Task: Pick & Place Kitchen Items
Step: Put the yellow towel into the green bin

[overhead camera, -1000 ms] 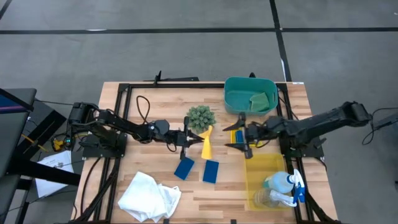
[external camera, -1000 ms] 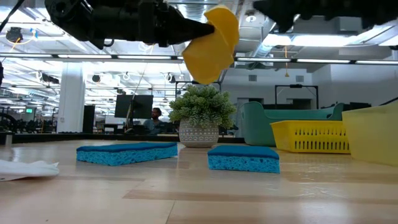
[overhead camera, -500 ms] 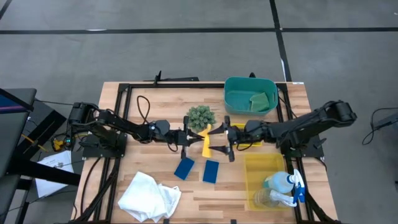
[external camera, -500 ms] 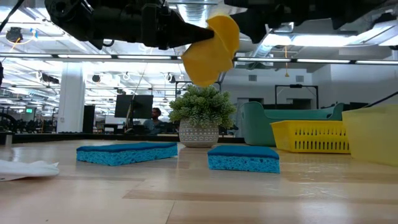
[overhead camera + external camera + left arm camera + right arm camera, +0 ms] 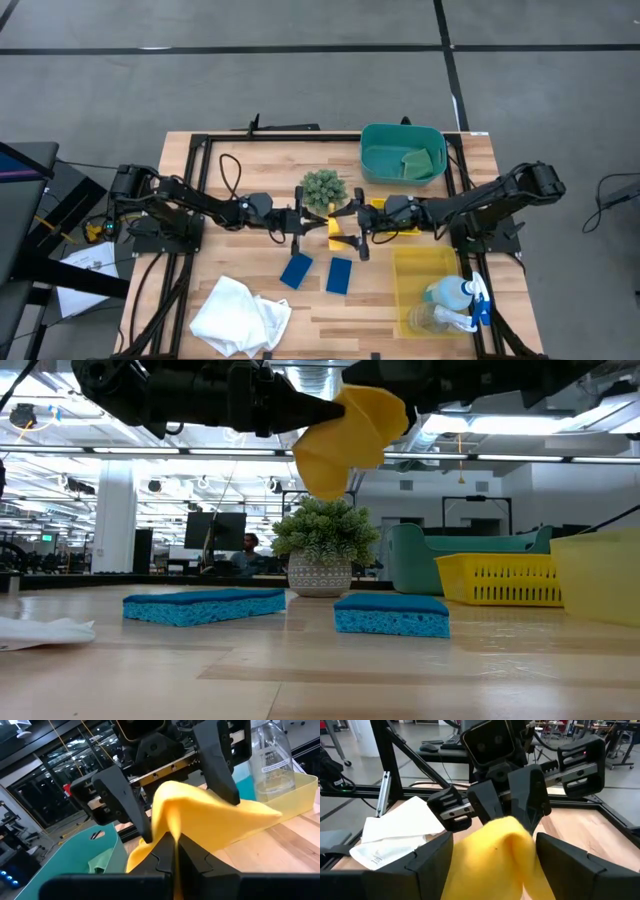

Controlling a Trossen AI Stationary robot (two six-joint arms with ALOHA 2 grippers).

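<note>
A yellow cloth [image 5: 336,224] is held in the air above the middle of the worktop [image 5: 240,170], bent into a fold, just in front of the potted green plant [image 5: 322,187]. It is pinched at one edge by the left gripper [image 5: 306,222], whose fingers are pressed tightly together on it, as is seen in the left wrist view. The right gripper [image 5: 357,229] is placed at the opposite side of the same cloth, its fingers spread wide with the cloth lying between them; whether they touch the cloth cannot be told. Two blue sponges [image 5: 296,270] [image 5: 339,275] are laid flat on the worktop below the held cloth, close together but apart. A white cloth [image 5: 240,314] is crumpled near the front left corner. A teal bin [image 5: 375,140] at the rear holds a green cloth [image 5: 419,161]. A yellow bin [image 5: 415,270] at the front right holds a clear spray bottle with blue trigger [image 5: 456,293] and another clear spray bottle, both standing upright. A further yellow basket [image 5: 497,579] is seen between the two bins in the low view.
</note>
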